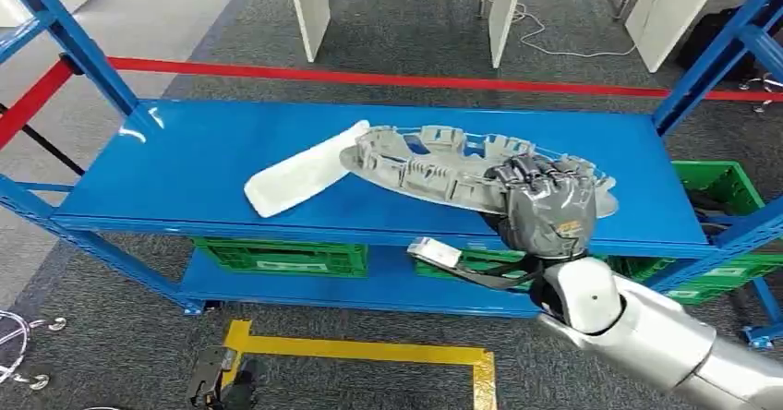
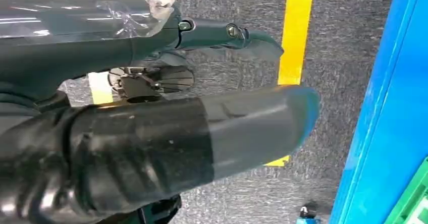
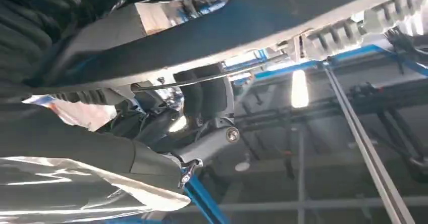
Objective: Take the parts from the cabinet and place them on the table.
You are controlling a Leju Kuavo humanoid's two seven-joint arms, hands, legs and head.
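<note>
A long grey plastic part (image 1: pixel 429 162) with ribs and clips is held up above the blue cabinet shelf (image 1: pixel 175 161), its left end over a white piece (image 1: pixel 303 172). My right hand (image 1: pixel 545 203) grips the part's right end, fingers curled over its top edge. In the right wrist view the part's underside (image 3: pixel 272 24) runs just above dark fingers (image 3: pixel 204 90) that wrap it. My left hand (image 2: pixel 151 138) hangs beside the cabinet over the grey floor, thumb and fingers stretched out, holding nothing.
Green crates (image 1: pixel 282 257) sit on the lower shelf, and another green crate (image 1: pixel 725 186) stands at the right. Blue uprights (image 1: pixel 78 50) frame the shelf. Yellow floor tape (image 1: pixel 369 348) runs in front; a red line (image 1: pixel 388 79) and white table legs (image 1: pixel 309 8) lie behind.
</note>
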